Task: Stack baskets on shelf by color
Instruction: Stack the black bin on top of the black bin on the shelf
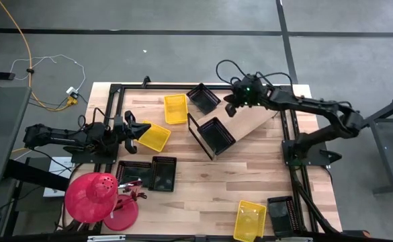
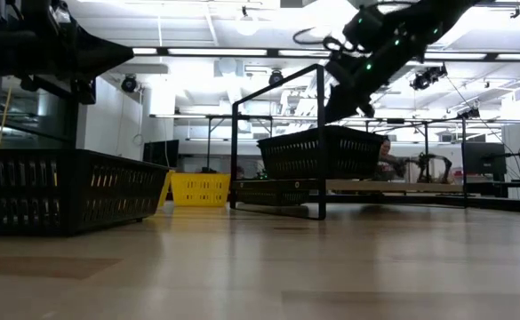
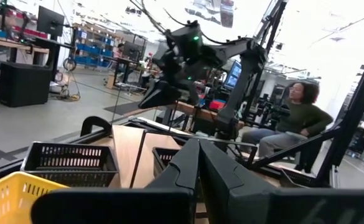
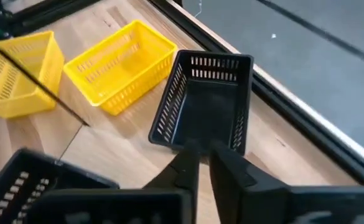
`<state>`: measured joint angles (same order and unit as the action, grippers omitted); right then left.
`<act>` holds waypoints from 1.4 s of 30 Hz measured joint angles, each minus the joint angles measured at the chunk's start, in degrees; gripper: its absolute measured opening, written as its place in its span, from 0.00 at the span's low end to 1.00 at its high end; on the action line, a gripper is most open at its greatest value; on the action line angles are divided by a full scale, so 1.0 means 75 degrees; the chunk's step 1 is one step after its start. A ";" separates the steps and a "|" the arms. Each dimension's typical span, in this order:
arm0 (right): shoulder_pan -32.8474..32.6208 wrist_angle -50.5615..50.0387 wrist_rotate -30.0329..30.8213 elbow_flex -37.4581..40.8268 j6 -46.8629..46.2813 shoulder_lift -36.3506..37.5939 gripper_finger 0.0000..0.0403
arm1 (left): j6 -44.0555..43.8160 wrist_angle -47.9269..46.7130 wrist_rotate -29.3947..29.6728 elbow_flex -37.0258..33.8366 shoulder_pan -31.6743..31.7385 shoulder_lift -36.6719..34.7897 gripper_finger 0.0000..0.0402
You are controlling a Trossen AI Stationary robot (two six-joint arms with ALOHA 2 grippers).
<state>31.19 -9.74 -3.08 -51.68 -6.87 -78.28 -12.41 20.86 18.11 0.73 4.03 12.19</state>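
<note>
The shelf (image 1: 250, 124), a slanted light wooden board in a thin black frame, stands in the middle of the table (image 1: 250, 181), a little to the far right. One black basket (image 1: 217, 134) sits on its lower left part. A second black basket (image 1: 203, 98) lies on the table just beyond the shelf, at the far side, and a yellow basket (image 1: 176, 109) lies to its left.

The right gripper (image 1: 232, 107) hangs above the far end of the shelf, just to the right of that second black basket. In the right wrist view its two dark fingers (image 4: 228, 165) stand with only a narrow gap between them and hold nothing; their tips are over the near rim of the black basket, and I cannot tell if they touch it. The right arm reaches from its base at the right edge of the table toward the far left, with the elbow raised.

The left gripper (image 1: 134, 130) is at the left side of the table, its fingers pressed together with nothing between them, just beside another yellow basket (image 1: 153, 136). The left arm is folded back over its base, with the gripper raised and pointing to the right.

Nearer, two black baskets (image 1: 148, 173) stand side by side, and a yellow basket (image 1: 250, 220) and a black one (image 1: 281, 214) lie at the near right. A red dome-shaped object (image 1: 90, 196) sits at the near left corner. A person (image 3: 294, 118) sits behind the table.
</note>
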 joint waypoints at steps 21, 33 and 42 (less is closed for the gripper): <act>0.0494 0.0142 -0.0267 0.0000 -0.1172 -0.0702 0.52 | 0.0015 0.0000 0.0070 0.0000 0.0000 0.0003 0.00; 0.0277 -0.0737 0.0055 -0.0954 -0.1562 -0.1262 0.52 | -0.0092 0.0003 0.0070 0.0000 0.0001 0.0003 0.00; 0.0195 -0.2448 0.0490 -0.3768 -0.1119 -0.3304 0.52 | -0.0129 0.0003 0.0044 0.0000 0.0000 0.0002 0.00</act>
<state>32.65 -28.10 0.59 -79.94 -15.26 -103.06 -13.38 20.88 18.44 0.73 4.03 12.20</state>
